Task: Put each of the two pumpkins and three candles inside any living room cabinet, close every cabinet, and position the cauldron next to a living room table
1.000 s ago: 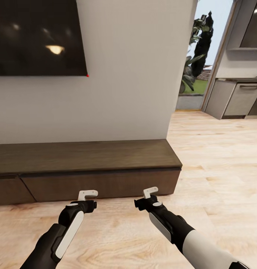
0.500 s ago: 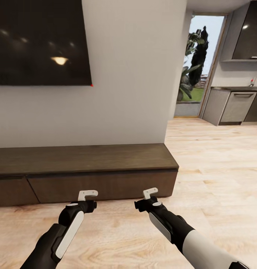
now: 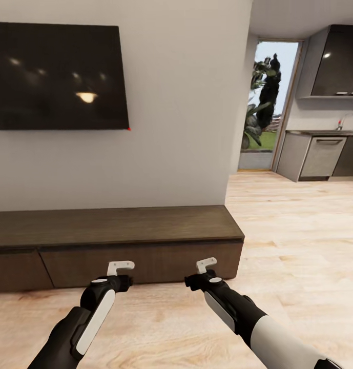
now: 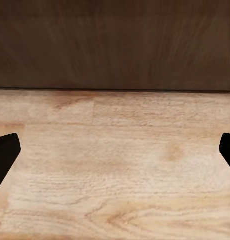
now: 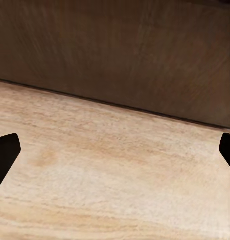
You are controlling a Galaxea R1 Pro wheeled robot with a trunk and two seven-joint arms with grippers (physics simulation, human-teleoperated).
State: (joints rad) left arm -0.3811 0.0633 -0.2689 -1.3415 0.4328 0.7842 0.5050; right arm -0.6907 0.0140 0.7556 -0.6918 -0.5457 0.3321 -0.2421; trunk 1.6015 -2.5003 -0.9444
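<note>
View has tilted up since a second ago: more TV (image 3: 56,77) and wall, cabinet (image 3: 115,225) sits lower in frame. Left gripper (image 3: 120,267) and right gripper (image 3: 206,264) hover just before its shut drawer fronts, both spread wide, empty. Open wood floor (image 3: 299,246) runs right past the cabinet's end toward the kitchen.

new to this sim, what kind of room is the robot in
Probably a home living room: a wall-mounted television above a long low dark cabinet, wood floor, with a kitchen opening off beyond.
</note>
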